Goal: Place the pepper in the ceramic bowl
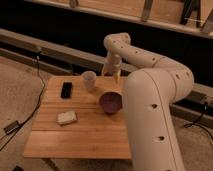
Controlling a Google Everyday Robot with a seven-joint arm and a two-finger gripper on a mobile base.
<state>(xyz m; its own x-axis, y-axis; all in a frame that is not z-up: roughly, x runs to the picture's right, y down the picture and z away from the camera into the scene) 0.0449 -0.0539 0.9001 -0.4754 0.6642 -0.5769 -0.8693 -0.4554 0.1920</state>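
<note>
The white arm (155,100) fills the right of the frame and bends down over the far edge of the wooden worktop (80,137). The ceramic bowl (102,100) sits at centre. Behind it hangs the tool (113,72), jaws spread wide, with an orange sliver at one fingertip; contact unclear.

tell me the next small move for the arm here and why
Probably bring the gripper right and down toward the red-orange object on the table. The gripper hangs behind the bowl, right of the white cup, with an orange sliver at one fingertip, contact unclear; no pepper shows in the bowl.
</note>
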